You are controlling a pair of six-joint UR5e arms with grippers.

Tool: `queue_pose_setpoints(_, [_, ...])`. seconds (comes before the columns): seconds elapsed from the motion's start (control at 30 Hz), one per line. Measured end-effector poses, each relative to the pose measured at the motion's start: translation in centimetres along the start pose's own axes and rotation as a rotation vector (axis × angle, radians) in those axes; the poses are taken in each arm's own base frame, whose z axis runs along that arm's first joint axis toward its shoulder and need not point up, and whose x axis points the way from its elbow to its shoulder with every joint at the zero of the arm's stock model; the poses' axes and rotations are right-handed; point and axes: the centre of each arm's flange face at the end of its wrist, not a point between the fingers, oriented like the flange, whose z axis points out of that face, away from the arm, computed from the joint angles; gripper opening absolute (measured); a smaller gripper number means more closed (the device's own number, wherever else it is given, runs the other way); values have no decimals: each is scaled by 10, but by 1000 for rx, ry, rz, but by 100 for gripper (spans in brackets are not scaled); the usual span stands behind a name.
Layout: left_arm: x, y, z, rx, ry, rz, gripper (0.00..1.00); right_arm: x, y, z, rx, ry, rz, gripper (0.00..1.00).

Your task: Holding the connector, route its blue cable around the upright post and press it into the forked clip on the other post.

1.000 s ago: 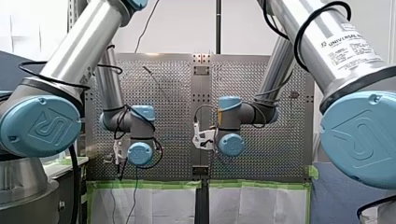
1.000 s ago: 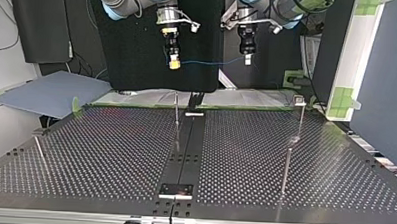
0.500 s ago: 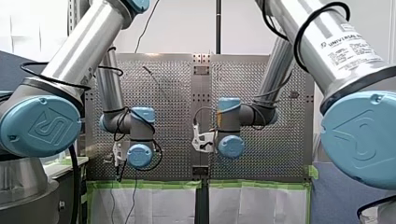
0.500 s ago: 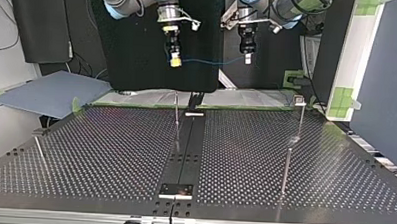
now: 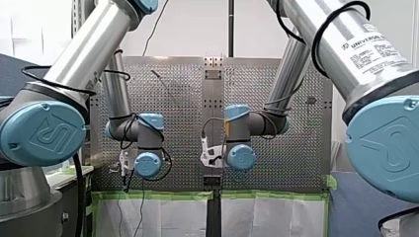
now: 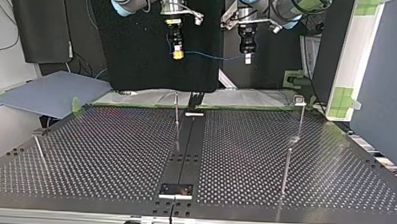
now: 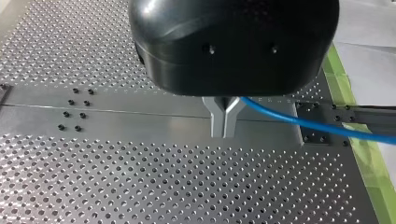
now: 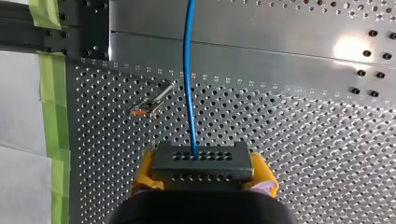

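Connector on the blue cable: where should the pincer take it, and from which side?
Take the connector by its two short ends, from behind, opposite the holed face where the blue cable exits. It is a rectangular block: those parallel ends seat flat on the yellow pads and the cable runs free ahead. My right pincer holds it so.

1. This is a robotics lab, set up as a test cell rather than a factory line.
2. Two silver industrial arms with blue joint caps reach over the work. They are the left arm (image 5: pixel 89 54) and the right arm (image 5: pixel 336 39), which carries a printed "UNIVERSAL ROBOTS" label (image 5: pixel 368 48).
3. The table (image 6: pixel 110 154) is a perforated metal plate, with thin metal posts (image 6: pixel 176 113) standing on it.
4. Green tape (image 5: pixel 153 195) edges white sheets (image 5: pixel 163 217). A black screen (image 6: pixel 133 49) stands behind the arms, and loose cables (image 5: pixel 143 207) trail down.
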Motion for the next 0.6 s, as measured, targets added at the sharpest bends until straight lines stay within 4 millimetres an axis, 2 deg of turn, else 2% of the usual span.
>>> queue_pose_setpoints(0.37, [-2,-3,-6,27,-1,7,0,-2,-4,4,2,4,8,0])
queue_pose_setpoints(0.6, [-25,-22,7,85,-34,-55,0,17,-5,6,-3,25,56,0])
